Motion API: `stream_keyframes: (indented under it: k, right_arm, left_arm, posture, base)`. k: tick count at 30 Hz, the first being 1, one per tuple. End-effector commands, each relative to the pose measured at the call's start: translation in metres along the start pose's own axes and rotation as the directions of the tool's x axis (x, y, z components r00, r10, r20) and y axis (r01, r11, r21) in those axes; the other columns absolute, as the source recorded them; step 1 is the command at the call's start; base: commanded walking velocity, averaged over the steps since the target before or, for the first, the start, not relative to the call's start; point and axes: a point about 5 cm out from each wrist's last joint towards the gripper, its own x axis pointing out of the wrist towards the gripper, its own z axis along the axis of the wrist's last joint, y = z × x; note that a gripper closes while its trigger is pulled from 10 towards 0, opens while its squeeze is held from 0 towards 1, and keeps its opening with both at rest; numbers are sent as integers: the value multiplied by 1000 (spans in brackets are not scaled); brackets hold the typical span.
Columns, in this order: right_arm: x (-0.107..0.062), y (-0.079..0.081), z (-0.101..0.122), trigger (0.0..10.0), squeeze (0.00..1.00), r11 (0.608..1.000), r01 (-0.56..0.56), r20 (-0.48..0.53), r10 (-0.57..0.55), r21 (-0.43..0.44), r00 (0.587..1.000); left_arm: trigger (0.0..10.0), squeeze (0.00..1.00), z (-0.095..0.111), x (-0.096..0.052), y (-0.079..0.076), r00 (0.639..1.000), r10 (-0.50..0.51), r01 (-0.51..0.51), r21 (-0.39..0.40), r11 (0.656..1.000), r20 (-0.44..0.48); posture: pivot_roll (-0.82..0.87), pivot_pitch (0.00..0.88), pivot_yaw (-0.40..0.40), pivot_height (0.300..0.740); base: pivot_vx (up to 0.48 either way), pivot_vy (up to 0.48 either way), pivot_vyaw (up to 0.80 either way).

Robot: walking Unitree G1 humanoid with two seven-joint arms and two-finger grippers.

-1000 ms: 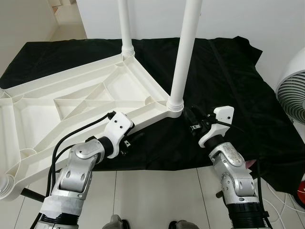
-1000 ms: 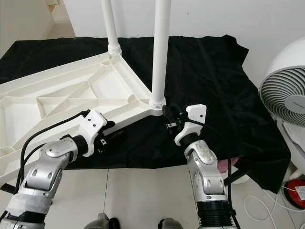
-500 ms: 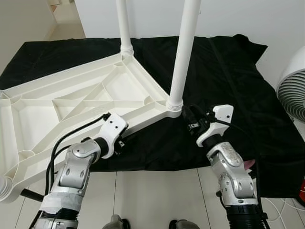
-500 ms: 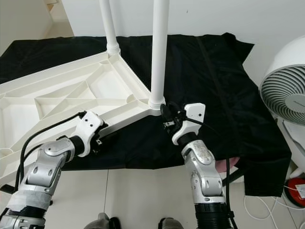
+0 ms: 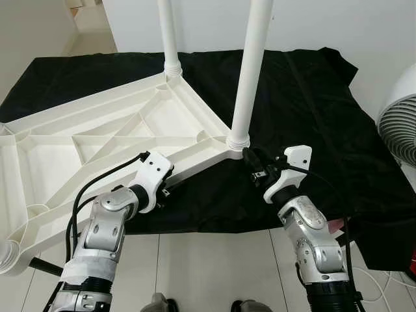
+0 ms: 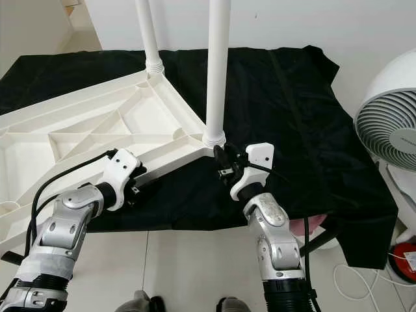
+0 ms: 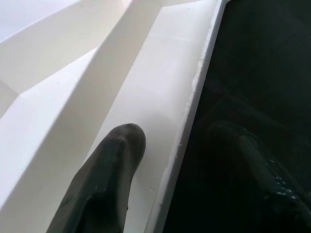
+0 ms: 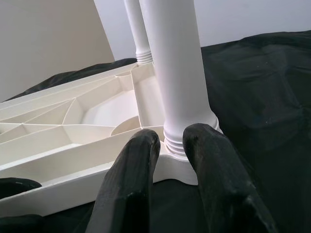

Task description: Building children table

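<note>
A white plastic table top (image 5: 97, 140) lies upside down on a black cloth (image 5: 305, 91). Two white legs stand up from it, one at the far corner (image 5: 169, 32) and one at the near corner (image 5: 252, 71). My left gripper (image 5: 168, 190) is at the top's front rim. In the left wrist view it is open, one finger (image 7: 109, 179) on the white inner face and the other over the cloth. My right gripper (image 5: 251, 162) sits at the foot of the near leg (image 8: 177, 73); its fingers (image 8: 131, 184) stand a narrow gap apart, holding nothing.
A white fan (image 5: 400, 123) stands at the right edge of the cloth. White floor tiles (image 5: 208, 266) lie in front, with my feet at the lower edge. A white wall runs behind the cloth. A red object and cables (image 6: 403, 257) lie at the lower right.
My right gripper has moved left to the foot of the near leg. My left gripper has drawn in closer to the table's front rim.
</note>
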Motion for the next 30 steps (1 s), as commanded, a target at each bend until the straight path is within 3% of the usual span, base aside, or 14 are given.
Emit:
stream_keyframes:
  k: [1,4,5,6,7,9,10,11,22,30]
  right_arm:
    - [-1,3,-1,10000,0,1000,-5,-8,5,1,1000]
    - [-1,4,-2,10000,0,1000,-6,-10,6,3,1000]
    - [-1,5,-2,10000,0,1000,-7,-10,7,6,1000]
    - [-1,5,-2,10000,0,1000,-7,-10,7,6,1000]
    - [0,5,-2,10000,0,1000,-7,-10,7,7,1000]
    - [0,6,-2,10000,0,1000,-7,-10,7,8,1000]
    - [0,6,-2,10000,0,1000,-7,-9,7,8,1000]
    - [0,7,-2,10000,0,1000,-6,-9,6,9,1000]
    - [2,8,-2,10000,0,1000,-2,-4,2,13,1000]
    - [6,10,-1,10000,0,1000,-2,3,2,10,1000]
  left_arm:
    - [10000,0,-17,-5,18,937,341,-343,-23,939,-81]
    - [10000,0,-19,-5,19,932,351,-355,-35,934,-86]
    - [8863,0,-20,-6,19,930,356,-361,-46,931,-89]
    - [8863,0,-20,-6,19,930,356,-361,-46,931,-89]
    - [3098,0,-21,-6,20,926,364,-370,-54,927,-96]
    - [3098,0,-22,-6,20,924,369,-376,-60,925,-100]
    - [980,0,-23,-7,21,920,377,-385,-64,921,-107]
    - [0,0,-24,-7,23,916,386,-394,-67,917,-112]
    - [0,0,-27,-5,34,902,415,-427,-93,900,-122]
    - [0,0,-21,1,53,890,442,-452,-92,887,-109]
  posture:
    - [-109,91,73,740]
    - [-109,91,73,740]
    - [-109,91,73,740]
    - [-109,91,73,740]
    - [-109,91,73,740]
    - [-109,91,73,740]
    - [-109,90,74,740]
    - [-109,90,74,740]
    - [-108,89,74,740]
    - [-105,93,78,740]
  base:
    - [0,0,0]
    - [0,0,0]
    - [0,0,0]
    - [0,0,0]
    - [0,0,0]
    - [0,0,0]
    - [0,0,0]
    - [0,0,0]
    - [0,0,0]
    - [0,0,0]
